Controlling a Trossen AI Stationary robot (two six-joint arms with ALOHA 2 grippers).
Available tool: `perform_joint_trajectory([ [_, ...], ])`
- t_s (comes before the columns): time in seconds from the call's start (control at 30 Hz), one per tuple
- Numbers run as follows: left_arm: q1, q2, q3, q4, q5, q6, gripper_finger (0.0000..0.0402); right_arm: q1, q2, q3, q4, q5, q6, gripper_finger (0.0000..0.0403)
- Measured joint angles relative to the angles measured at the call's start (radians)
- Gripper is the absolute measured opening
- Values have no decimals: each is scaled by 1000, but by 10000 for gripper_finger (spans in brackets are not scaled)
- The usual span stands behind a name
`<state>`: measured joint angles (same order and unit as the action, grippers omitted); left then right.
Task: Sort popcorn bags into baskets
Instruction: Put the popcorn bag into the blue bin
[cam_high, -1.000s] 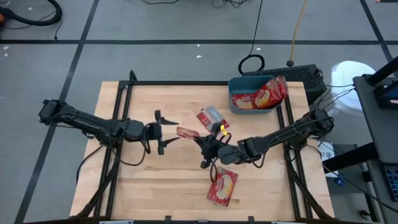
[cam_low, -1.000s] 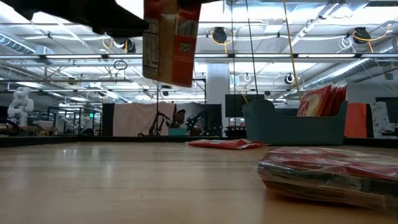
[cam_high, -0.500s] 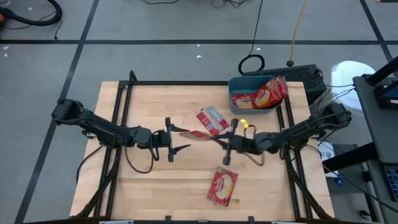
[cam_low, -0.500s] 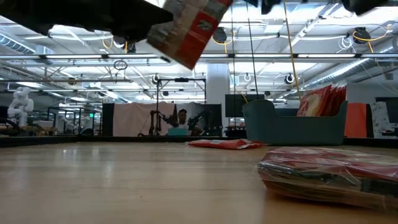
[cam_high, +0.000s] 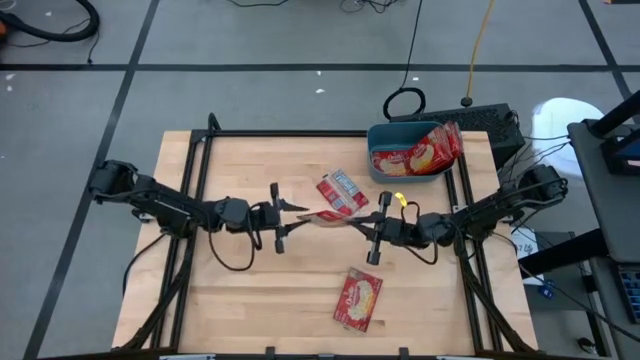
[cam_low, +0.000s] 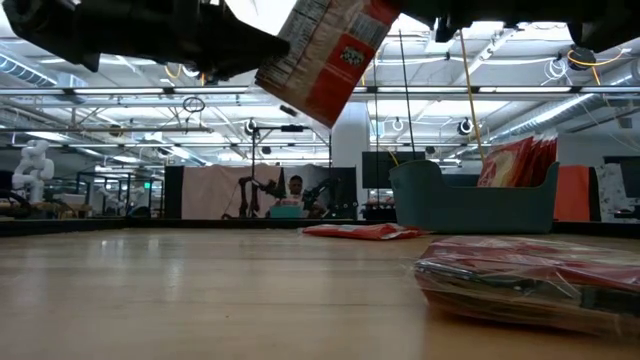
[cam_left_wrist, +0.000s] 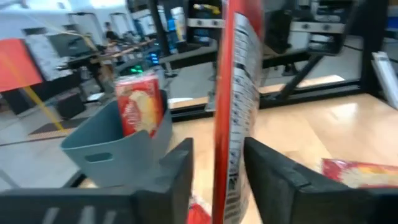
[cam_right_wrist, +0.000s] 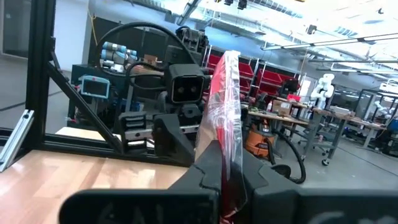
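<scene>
A red popcorn bag (cam_high: 322, 215) hangs in the air over the table's middle, between my two grippers. My right gripper (cam_high: 368, 236) is shut on its right end. My left gripper (cam_high: 279, 217) is open, and its fingers stand on either side of the bag's left end (cam_left_wrist: 233, 124). In the low view the bag (cam_low: 325, 45) shows tilted, label side out. The teal basket (cam_high: 378, 135) stands at the far right corner with several red bags (cam_high: 415, 155) upright in it. Two more bags lie flat on the table, one (cam_high: 343, 192) near the middle and one (cam_high: 359, 298) near the front. My right gripper (cam_right_wrist: 222, 163) pinches the bag's end (cam_right_wrist: 225, 134) between its two fingers, coming level from the table's right. The bag is lifted clear and stands edge-on, reaching out past the fingers toward the left gripper.
A black metal frame (cam_high: 300, 133) runs along the table's edges. A dark box and cables (cam_high: 490, 120) sit just beyond the basket. Bare wood (cam_high: 230, 290) lies at the near left. People and equipment show in the room far behind (cam_low: 290, 190).
My right gripper has carried the bag toward the table's right, and the bag has tipped from hanging upright to a slant. My left gripper has followed toward the right, and its open fingers now flank the bag's left end.
</scene>
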<state>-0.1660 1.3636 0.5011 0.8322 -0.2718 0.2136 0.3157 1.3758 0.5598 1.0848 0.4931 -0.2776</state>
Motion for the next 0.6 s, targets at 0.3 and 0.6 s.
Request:
perform_joint_trajectory([
  [0.3, 25, 0, 0, -19, 58, 39, 22, 0, 0, 0, -4, 5, 47, 1],
  [0.6, 32, -8, 0, -17, -167, 307, 6, 1, 2, 1, 55, 170, 331, 75],
])
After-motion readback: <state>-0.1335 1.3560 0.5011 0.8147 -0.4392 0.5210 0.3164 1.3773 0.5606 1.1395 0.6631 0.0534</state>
